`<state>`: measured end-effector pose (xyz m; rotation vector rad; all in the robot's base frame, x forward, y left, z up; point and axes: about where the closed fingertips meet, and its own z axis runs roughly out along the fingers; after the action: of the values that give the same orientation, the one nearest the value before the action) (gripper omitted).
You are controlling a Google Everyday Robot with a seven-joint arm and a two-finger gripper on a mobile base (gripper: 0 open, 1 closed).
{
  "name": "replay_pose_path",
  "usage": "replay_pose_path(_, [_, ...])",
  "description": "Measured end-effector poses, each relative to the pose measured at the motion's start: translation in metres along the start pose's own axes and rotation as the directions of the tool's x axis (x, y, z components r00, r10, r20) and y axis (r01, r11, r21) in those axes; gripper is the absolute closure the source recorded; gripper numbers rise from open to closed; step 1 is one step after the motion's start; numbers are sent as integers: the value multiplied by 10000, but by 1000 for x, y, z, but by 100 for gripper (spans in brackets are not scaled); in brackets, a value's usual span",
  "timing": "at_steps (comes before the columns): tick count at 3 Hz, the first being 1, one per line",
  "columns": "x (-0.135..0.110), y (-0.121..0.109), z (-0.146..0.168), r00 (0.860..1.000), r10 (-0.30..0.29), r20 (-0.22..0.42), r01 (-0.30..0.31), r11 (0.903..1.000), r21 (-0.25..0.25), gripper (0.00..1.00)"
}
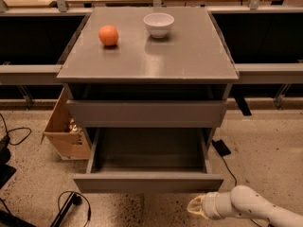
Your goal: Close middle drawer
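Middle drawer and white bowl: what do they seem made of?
The grey flat-fronted middle drawer, pulled open, looks like matte painted metal or laminate: even colour, thin walls. The small white bowl looks like glazed ceramic or plastic: smooth, softly shiny. The gripper sits low, before the drawer's right corner.
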<state>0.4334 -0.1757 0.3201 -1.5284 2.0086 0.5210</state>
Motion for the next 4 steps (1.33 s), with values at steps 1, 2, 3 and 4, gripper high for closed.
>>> replay_pose_path(1, [-7, -37, 3, 9999, -113, 101, 112, 9999, 130, 100])
replay_pose_path(2, [-11, -54, 6, 9997, -182, 174, 180, 9997, 135, 100])
replay_pose_path(3, [-22, -93, 6, 9990, -363, 256, 356, 9989, 292, 100])
replay_pose_path(4, [-25, -104, 6, 9986, -434, 286, 424, 9985, 350, 100])
